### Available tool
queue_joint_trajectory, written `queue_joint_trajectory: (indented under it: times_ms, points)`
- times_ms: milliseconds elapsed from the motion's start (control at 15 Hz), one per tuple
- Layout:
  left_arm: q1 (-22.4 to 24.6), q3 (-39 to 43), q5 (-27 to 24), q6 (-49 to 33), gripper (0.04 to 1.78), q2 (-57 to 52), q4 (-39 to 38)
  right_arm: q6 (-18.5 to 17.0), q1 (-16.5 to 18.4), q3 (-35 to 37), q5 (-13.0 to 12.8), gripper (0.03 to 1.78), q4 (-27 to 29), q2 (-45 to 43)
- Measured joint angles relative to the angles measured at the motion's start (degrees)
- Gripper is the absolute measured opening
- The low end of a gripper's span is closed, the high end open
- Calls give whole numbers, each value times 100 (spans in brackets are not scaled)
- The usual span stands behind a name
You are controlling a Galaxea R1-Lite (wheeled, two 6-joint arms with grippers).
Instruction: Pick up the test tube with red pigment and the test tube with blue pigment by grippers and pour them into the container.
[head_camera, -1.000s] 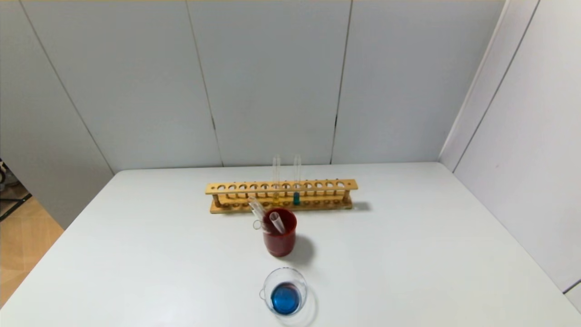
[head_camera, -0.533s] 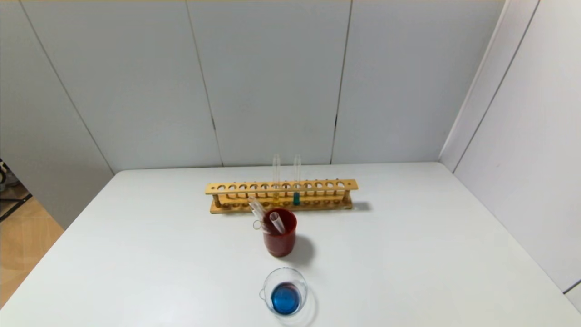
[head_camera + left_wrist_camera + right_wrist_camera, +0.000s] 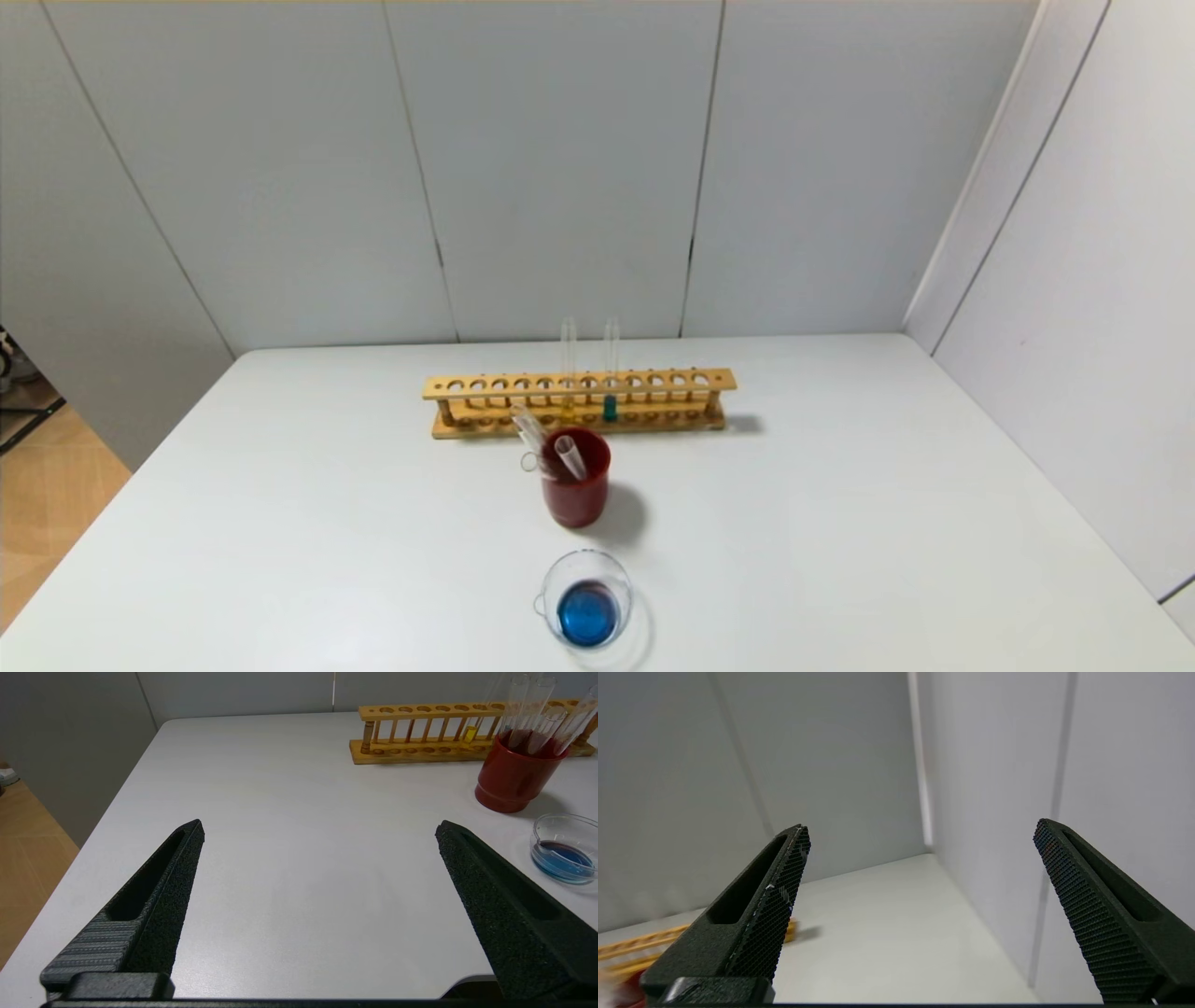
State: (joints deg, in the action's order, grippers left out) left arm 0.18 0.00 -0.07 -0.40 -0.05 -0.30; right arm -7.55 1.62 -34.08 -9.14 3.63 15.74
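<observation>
Blue liquid sits in the container [image 3: 585,597] on the table [image 3: 840,523], before a red cup [image 3: 576,490]. Left claw [image 3: 320,833] and right claw [image 3: 922,833] gape wide, holding nothing.

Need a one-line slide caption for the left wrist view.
Open left gripper above the white table; rack, red cup with tubes, and container of blue liquid beyond.

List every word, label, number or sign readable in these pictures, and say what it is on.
None: no readable text shows in any view. The wooden rack, red cup, glass beaker, tubes, table and wall panels carry no visible print, nor do the gripper fingers.
</observation>
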Motion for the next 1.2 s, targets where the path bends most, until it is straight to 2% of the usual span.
queue_joint_trajectory:
  times_ms: [67,200,467,533,667,867,933,1000,1200]
  points:
    - [0,0,-2,-1,175,0,0,-41,-183,52,60,174,11,-78]
    - [0,0,0,2,175,0,-2,-69,-266,421,210,174,-22,-321]
    - [0,0,0,-1,175,0,0,-69,-197,1742,907,174,-174,-1097]
    - [0,0,-4,-1,175,0,-2,-41,-193,2059,991,174,-190,-1243]
    - [0,0,-2,2,175,0,0,144,-183,2586,1005,174,-206,-1437]
    - [0,0,-2,0,175,0,-2,891,-173,3209,925,174,-190,-1549]
    - [0,0,0,0,175,0,-2,1046,-167,3288,976,174,-196,-1558]
    - [0,0,-4,0,175,0,-2,1126,-167,3332,998,174,-221,-1564]
    - [0,0,-2,-1,175,0,0,1074,-172,3399,998,174,-371,-1574]
